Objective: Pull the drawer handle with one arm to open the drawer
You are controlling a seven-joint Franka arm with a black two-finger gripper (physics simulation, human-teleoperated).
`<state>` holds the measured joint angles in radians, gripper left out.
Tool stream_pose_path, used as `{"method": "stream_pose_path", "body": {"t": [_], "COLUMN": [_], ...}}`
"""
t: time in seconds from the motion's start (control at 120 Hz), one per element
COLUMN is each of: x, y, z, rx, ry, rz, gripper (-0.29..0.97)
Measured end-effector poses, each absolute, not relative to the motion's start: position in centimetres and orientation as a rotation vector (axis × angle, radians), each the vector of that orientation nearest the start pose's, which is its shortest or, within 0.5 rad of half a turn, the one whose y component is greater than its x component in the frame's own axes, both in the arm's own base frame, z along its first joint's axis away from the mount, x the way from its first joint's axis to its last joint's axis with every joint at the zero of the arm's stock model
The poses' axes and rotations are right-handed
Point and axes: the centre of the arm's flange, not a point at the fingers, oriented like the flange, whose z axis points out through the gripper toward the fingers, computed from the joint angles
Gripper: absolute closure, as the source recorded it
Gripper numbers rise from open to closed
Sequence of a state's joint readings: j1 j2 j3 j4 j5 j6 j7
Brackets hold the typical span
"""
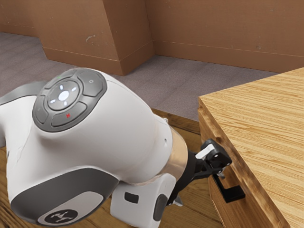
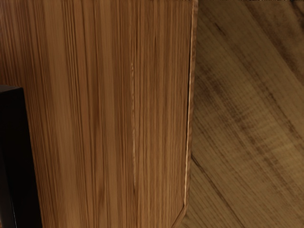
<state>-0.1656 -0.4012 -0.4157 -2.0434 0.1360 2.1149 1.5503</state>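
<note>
Gripper (image 1: 217, 160) is up against the wooden cabinet (image 1: 266, 123), at the black drawer handle (image 1: 229, 189), which sits low on the drawer front (image 2: 109, 114). Can't tell if the gripper is apart or clamped. Risk: if it's not squarely on the handle, the pull slips off and the drawer doesn't move.

I saw plain brown matte walls (image 1: 223, 28), a jutting brown corner block (image 1: 118, 33), grey carpet-like floor (image 1: 171, 80), and a dark-grained wooden plank tabletop (image 2: 247, 118).
</note>
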Motion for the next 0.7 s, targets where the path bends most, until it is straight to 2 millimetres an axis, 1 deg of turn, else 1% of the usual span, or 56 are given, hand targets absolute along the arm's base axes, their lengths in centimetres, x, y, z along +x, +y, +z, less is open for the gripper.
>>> {"method": "stream_pose_path", "body": {"t": [0.108,0.167,0.342,0.458,0.625,0.7], "x": [37.7,37.3,36.9,36.1,35.2,34.7], "y": [-28.6,-28.6,-28.6,-28.7,-28.3,-28.1], "z": [64.5,64.7,64.2,64.3,64.5,64.7], "rx": [-1.225,-1.226,-1.232,-1.226,-1.226,-1.228], "ry": [2.355,2.357,2.377,2.378,2.373,2.366], "rz": [-0.329,-0.323,-0.297,-0.290,-0.277,-0.278], "gripper": [0.03,0.05,0.02,0.05,0.04,0.06]}}
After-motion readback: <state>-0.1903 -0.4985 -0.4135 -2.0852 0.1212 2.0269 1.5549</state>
